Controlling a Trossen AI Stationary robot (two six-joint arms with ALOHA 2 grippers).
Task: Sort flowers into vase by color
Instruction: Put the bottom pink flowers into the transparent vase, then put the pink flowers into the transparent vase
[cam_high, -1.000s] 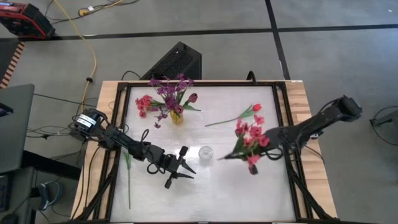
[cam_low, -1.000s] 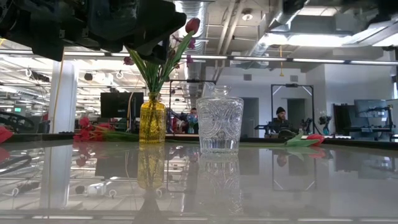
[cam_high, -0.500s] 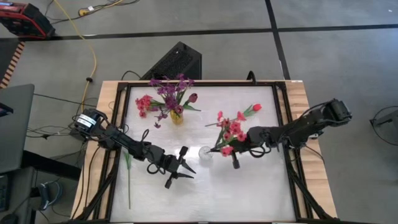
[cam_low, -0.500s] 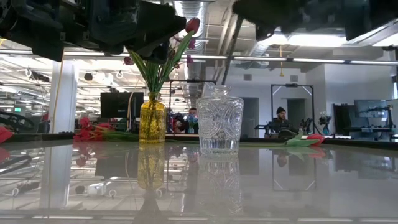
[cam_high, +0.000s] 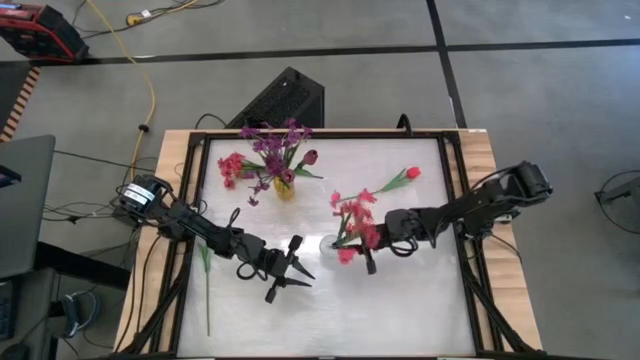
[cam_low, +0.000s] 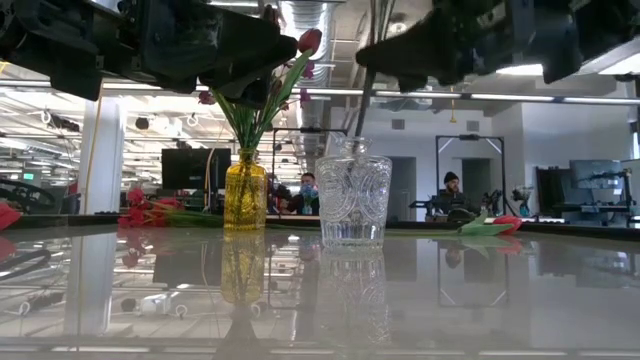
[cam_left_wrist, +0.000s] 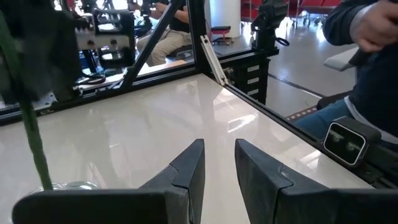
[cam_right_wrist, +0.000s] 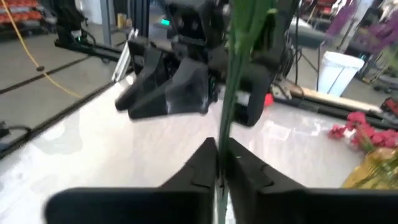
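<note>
Left gripper: you have it low over the front-left of the white table, fingers parted and holding nothing, pointed toward the clear glass vase. Loose green stalk: lying on the table's left edge, long axis running front to back. Red-pink sprig, spare: lying flat at the back left beside the yellow vase. Yellow vase: upright, carrying purple-magenta sprigs and a dark maroon tulip bud, stalks fanning upward. Clear glass vase: upright near the table's middle, just right of the yellow one in the low view. Held red-pink sprig: blossoms up, stalk near vertical, lower end over the clear vase's mouth; whether it is already inside you cannot tell. Right gripper: starting to open around that stalk, directly above the clear vase; its body is cut off at the low view's top edge. Red tulip: lying back right, bud pointing right. Surface: glossy, mirroring both vases. Room: open office, seated people far behind.
</note>
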